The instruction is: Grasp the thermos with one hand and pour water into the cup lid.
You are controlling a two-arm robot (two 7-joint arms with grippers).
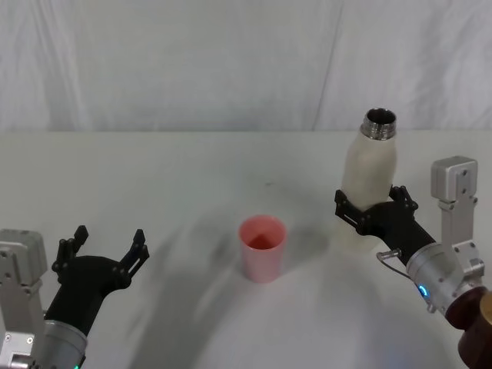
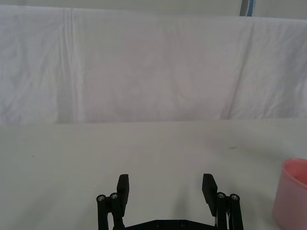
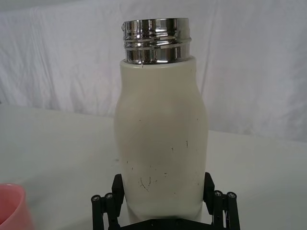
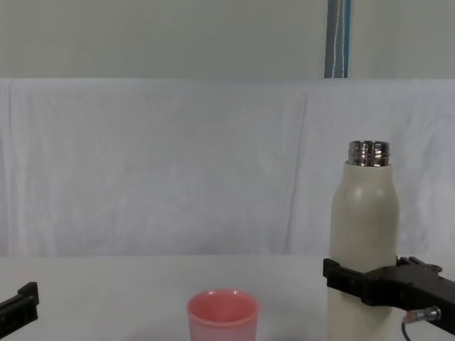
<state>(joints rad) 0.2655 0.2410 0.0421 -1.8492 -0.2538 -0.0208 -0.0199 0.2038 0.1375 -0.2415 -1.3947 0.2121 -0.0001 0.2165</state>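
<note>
The cream-white thermos [image 1: 370,165] stands upright at the right of the table, uncapped, with its steel neck bare. My right gripper [image 1: 374,209] is open around its lower body, and in the right wrist view its fingers [image 3: 118,186] lie flush against both sides of the thermos [image 3: 160,134]. The pink cup lid [image 1: 263,247] stands upright at the table's middle, to the left of the thermos and apart from it. In the chest view the thermos [image 4: 366,213] rises far above the cup lid [image 4: 222,316]. My left gripper [image 1: 108,244] is open and empty at the near left.
A white cloth [image 1: 231,61] hangs behind the white table [image 1: 192,169]. A dark brown object [image 1: 480,330] sits at the near right corner beside my right wrist. Open table lies between the cup lid and the left gripper.
</note>
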